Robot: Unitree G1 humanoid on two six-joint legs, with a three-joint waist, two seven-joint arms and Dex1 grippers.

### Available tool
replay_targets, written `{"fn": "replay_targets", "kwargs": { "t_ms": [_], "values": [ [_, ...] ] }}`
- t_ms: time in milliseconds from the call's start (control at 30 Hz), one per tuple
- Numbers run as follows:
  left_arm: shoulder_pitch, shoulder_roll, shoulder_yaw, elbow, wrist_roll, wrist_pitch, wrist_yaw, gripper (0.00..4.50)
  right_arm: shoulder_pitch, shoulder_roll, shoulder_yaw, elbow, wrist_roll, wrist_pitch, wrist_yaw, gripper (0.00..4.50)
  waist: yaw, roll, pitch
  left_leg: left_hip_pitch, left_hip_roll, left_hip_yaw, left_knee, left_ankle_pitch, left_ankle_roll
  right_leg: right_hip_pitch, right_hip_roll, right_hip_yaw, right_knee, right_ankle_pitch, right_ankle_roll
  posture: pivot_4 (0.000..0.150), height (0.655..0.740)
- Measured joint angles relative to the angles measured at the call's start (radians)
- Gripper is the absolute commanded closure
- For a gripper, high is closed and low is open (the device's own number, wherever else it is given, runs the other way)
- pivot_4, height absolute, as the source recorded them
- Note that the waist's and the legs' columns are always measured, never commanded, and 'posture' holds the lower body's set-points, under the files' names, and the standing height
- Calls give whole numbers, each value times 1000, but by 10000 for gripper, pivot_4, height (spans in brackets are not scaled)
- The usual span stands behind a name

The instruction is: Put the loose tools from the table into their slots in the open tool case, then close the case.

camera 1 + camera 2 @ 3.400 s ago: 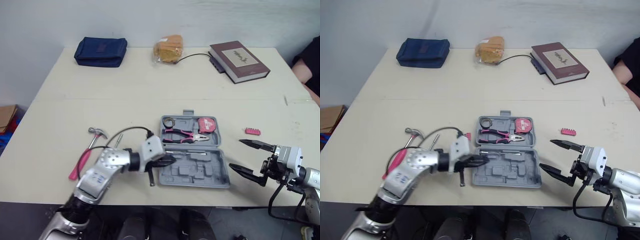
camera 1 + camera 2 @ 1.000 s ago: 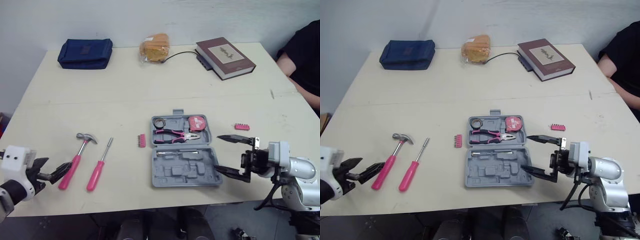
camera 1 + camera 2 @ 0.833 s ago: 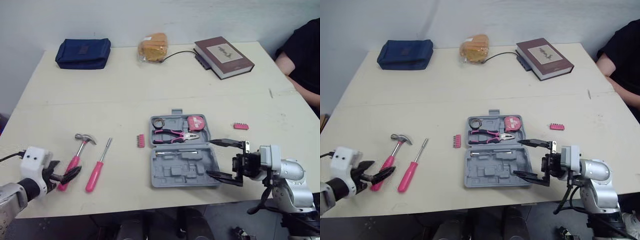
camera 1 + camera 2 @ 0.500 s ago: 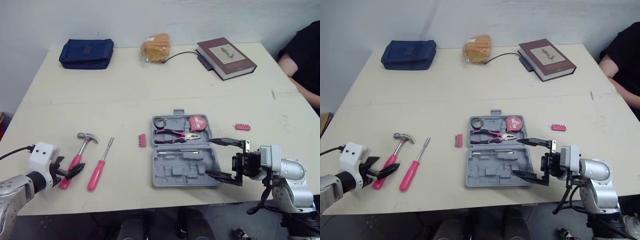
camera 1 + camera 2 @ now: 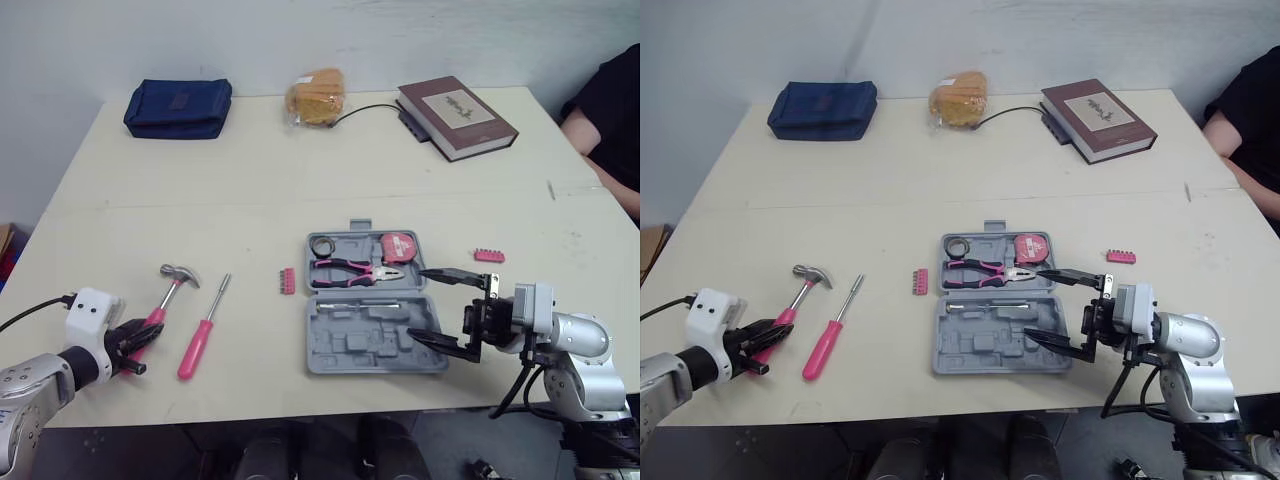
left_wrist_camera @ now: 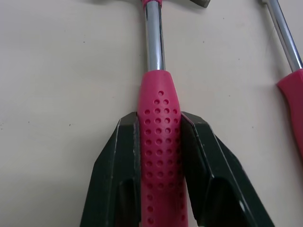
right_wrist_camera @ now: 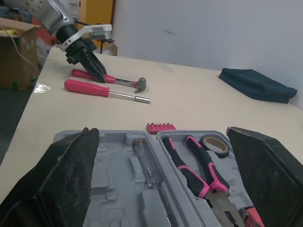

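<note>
Head stereo pair high over table [image 5: 300, 180]; wrist cameras low, hammer [image 6: 158, 142] in both.

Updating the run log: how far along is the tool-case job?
Done: pink-handled pliers, pink tape measure and tape roll sit in the open grey plastic case. In hand: left pincer grips the pink-handled hammer on the table. To do: pink-handled screwdriver, two pink bit strips, closing the case. Right pincer open by the case.

wall [image 5: 420, 30]: plain white | table [image 5: 200, 180]: cream top | cardboard box [image 7: 16, 52]: beside table
</note>
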Motion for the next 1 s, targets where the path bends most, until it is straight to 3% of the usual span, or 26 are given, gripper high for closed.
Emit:
{"fn": "replay_targets", "kwargs": {
  "t_ms": [233, 367, 433, 533, 600, 733, 867, 1000],
  "values": [
    [-31, 25, 18, -98, -8, -101, -78, 39714, -35, -29, -35, 86, -22, -62, 6, 0, 1, -4, 2, -3, 0, -1, 0, 0, 0, 0, -1, 0, 0, 0, 0, 1500, 7400],
    [-160, 91, -14, -215, -110, -86, -172, 39714, -24, -109, -76, 106, -23, -54, 29, 0, 5, -5, 3, -3, 0, -2, 1, 1, 1, 0, -1, 0, 0, 0, 0, 1500, 7400],
    [-246, 130, -73, -262, -151, -72, -214, 39714, -10, -131, -99, 96, -22, -38, 20, 0, 3, -4, 3, -2, 0, -1, 1, 1, 1, 0, 1, -1, 0, 0, 1, 1500, 7400],
    [-410, 102, -180, -262, -255, 29, -211, 39714, 26, -146, -124, 73, -22, -11, -2, 0, -1, -4, 3, -2, 0, 0, 1, 2, 1, 0, 8, 0, 4, 1, 1, 1500, 7400],
    [-498, 128, -292, -265, -256, 57, -245, 39714, 60, -166, -135, 54, -22, 22, -19, 0, 2, -4, 3, -2, 0, 0, 1, 3, 0, 0, 10, 0, 5, 1, 1, 1500, 7400],
    [-682, 130, -556, -252, -174, 74, -315, 39714, 107, -185, -176, 45, -23, 54, -45, 0, 5, -5, 3, -3, 0, 1, 2, 3, 0, 0, 13, 1, 3, 1, 2, 1500, 7400],
    [-799, 72, -670, -207, -122, 105, -308, 39714, 126, -185, -194, 34, -23, 57, -45, 0, 2, -5, 3, -2, 1, 1, 2, 4, 0, 0, 14, 3, 3, 1, 2, 1500, 7400],
    [-949, -53, -829, -133, -56, 198, -276, 39714, 129, -185, -197, 39, -24, 52, -39, 0, 17, -6, 4, -3, -1, 1, 3, 5, 2, 1, 14, 4, 2, 2, 4, 1500, 7400]
  ]
}}
